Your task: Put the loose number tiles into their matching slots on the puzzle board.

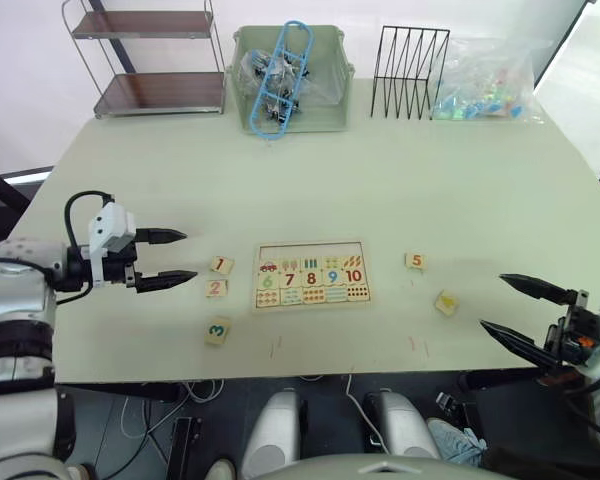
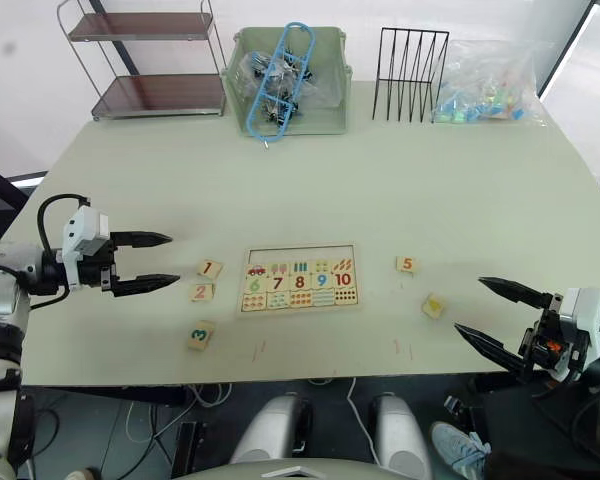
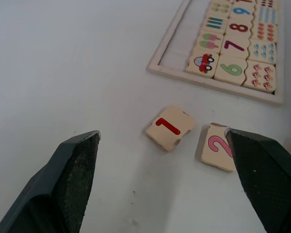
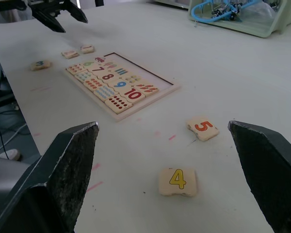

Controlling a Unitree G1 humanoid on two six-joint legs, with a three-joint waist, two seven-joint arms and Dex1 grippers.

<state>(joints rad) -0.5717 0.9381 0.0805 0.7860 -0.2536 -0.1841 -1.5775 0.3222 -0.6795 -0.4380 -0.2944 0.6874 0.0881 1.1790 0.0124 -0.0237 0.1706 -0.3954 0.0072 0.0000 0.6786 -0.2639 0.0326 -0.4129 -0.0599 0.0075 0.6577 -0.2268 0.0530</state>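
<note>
The table (image 1: 400, 190) lies bare between the puzzle board (image 1: 312, 275) and the far row of shelf rack (image 1: 150, 60), green bin (image 1: 290, 78), black wire rack (image 1: 410, 72) and clear bag (image 1: 485, 85), so that stretch is free to cross. The left gripper (image 1: 175, 257), fingers spread, hovers just beside tiles 1 (image 1: 221, 265) and 2 (image 1: 216, 288) with nothing between; tile 3 (image 1: 217, 331) sits nearer the front edge. The right gripper (image 1: 510, 305), also spread, has bare table up to tiles 4 (image 4: 178, 181) and 5 (image 4: 203, 128).

A lab or test room: a plain table (image 1: 400, 180) against a white wall, with a shelf (image 1: 150, 60), bin (image 1: 290, 75) and wire rack (image 1: 410, 72) along the top.
</note>
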